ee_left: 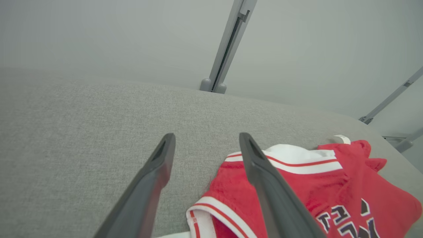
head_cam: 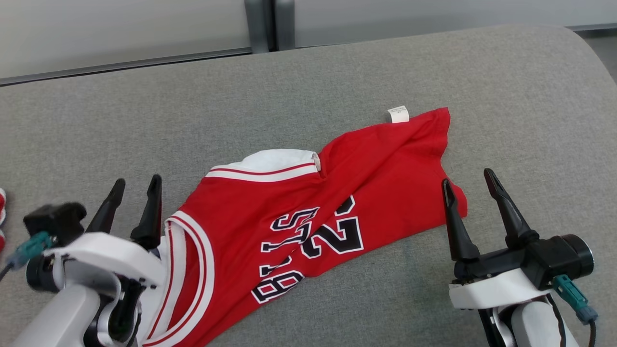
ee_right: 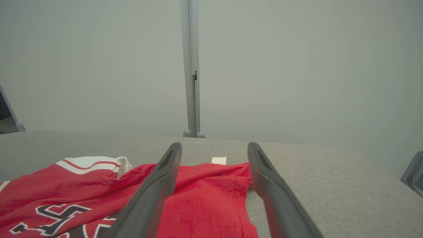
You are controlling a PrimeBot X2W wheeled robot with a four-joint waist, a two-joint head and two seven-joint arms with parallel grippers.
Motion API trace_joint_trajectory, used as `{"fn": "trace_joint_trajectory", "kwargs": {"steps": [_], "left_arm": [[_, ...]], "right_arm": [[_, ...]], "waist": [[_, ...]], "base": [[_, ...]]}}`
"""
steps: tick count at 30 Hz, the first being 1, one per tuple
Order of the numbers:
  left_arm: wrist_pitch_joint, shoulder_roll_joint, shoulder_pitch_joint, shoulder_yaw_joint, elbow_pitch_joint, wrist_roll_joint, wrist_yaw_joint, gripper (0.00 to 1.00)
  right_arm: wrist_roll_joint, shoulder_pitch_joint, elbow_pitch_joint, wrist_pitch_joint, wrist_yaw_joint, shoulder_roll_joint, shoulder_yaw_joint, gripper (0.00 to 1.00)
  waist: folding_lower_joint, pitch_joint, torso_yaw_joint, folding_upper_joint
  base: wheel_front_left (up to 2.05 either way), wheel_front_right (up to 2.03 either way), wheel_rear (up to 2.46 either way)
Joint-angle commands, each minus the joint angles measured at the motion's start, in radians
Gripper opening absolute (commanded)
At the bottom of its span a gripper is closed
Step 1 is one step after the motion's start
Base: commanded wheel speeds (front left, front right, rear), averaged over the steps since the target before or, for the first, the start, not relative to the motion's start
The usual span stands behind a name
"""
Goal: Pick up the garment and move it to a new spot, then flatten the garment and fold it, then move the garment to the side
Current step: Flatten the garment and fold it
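On the grey fabric-covered tabletop (head_cam: 144, 120), I see the red sleeveless basketball jersey with white trim and black numerals (head_cam: 308, 212) lying rumpled, slanting from lower left to upper right, its small white label (head_cam: 398, 114) at the far edge. My left gripper (head_cam: 137, 180) has its fingers spread and empty, just beside the white-trimmed armhole. My right gripper (head_cam: 466, 177), likewise spread and empty, sits at the jersey's right edge.
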State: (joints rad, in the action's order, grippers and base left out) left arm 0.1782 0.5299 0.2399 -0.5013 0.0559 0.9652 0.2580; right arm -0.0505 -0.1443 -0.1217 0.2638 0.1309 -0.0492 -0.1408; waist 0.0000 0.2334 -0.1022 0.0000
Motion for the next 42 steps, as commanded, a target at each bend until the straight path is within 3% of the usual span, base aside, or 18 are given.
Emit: {"fn": "trace_joint_trajectory", "kwargs": {"steps": [1,6,9,19,20,21,24,29,32,37,42], "left_arm": [[-0.026,-0.006,0.061,-0.018,0.043,-0.014,-0.019,1.0],[-0.127,-0.018,0.212,-0.086,0.181,-0.051,-0.072,1.0],[-0.249,-0.024,0.294,-0.159,0.28,-0.068,-0.125,1.0],[-0.355,-0.034,0.335,-0.241,0.433,-0.075,-0.206,1.0],[-0.355,-0.041,0.338,-0.245,0.449,-0.074,-0.215,0.77],[-0.332,-0.053,0.347,-0.247,0.476,-0.075,-0.24,0.0],[-0.24,-0.054,0.387,-0.249,0.492,-0.128,-0.254,0.0],[-0.025,-0.046,0.432,-0.266,0.456,-0.276,-0.196,0.0],[0.045,-0.04,0.399,-0.27,0.368,-0.325,-0.155,0.0],[0.029,-0.001,0.244,-0.318,0.148,-0.358,-0.072,0.0],[-0.038,0.05,0.067,-0.384,-0.038,-0.331,-0.034,0.0]], "right_arm": [[-0.003,-0.018,-0.003,0.001,0.0,-0.003,-0.006,1.0],[-0.01,-0.04,-0.006,0.001,0.0,-0.002,-0.014,1.0],[-0.018,-0.047,-0.002,0.001,0.0,-0.002,-0.008,1.0],[-0.028,-0.05,0.0,0.001,-0.001,-0.002,0.0,1.0],[-0.03,-0.054,0.0,0.001,-0.001,-0.002,0.0,1.0],[-0.033,-0.058,0.001,0.001,-0.001,-0.002,-0.002,1.0],[-0.032,-0.059,0.002,0.001,-0.001,-0.002,-0.002,1.0],[-0.031,-0.048,-0.001,0.001,-0.001,-0.002,0.008,1.0],[-0.036,-0.037,-0.003,0.001,-0.001,-0.002,0.011,1.0],[-0.04,-0.016,0.003,0.001,-0.001,-0.002,0.023,1.0],[-0.028,-0.001,-0.001,0.001,0.0,-0.002,0.043,1.0]], "waist": [[0.0,0.02,-0.019,0.0],[0.0,0.046,-0.048,0.0],[0.0,0.069,-0.081,0.0],[0.0,0.091,-0.1,0.0],[0.0,0.091,-0.1,0.0],[0.0,0.09,-0.099,0.0],[0.0,0.084,-0.095,0.0],[0.0,0.065,-0.082,0.0],[0.0,0.053,-0.075,0.0],[0.0,0.05,-0.058,0.0],[0.0,0.053,-0.021,0.0]], "base": [[0.0,0.0,0.0],[0.0,0.0,0.0],[0.0,0.0,0.0],[0.0,0.0,0.0],[0.0,0.0,0.0],[0.0,0.0,0.0],[0.0,0.0,0.0],[0.0,0.0,0.0],[0.0,0.0,0.0],[0.0,0.0,0.0],[0.0,0.0,0.0]]}}
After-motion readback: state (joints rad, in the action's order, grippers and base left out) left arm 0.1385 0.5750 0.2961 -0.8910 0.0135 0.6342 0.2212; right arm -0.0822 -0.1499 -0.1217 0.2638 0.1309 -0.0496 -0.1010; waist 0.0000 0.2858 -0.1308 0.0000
